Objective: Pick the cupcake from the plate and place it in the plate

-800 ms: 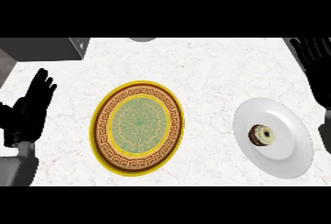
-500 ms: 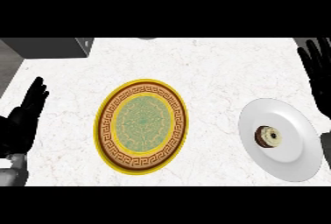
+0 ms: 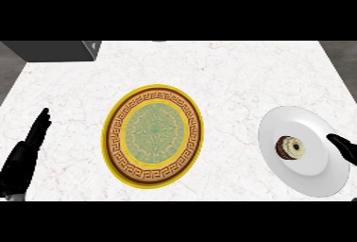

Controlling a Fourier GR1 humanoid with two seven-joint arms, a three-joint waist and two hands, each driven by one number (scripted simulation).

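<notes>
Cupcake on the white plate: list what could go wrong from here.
1. The cupcake sits near the middle of the white plate, and the right hand comes in from the right side; a sideways approach could nudge it over or away before the fingers close.
2. The white plate lies near the counter's right edge, so a push might slide it.
3. The patterned plate lies well to the left, so the carry may be long.

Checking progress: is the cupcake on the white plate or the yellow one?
On the white plate: the cupcake sits near its middle. The yellow plate holds nothing.
</notes>
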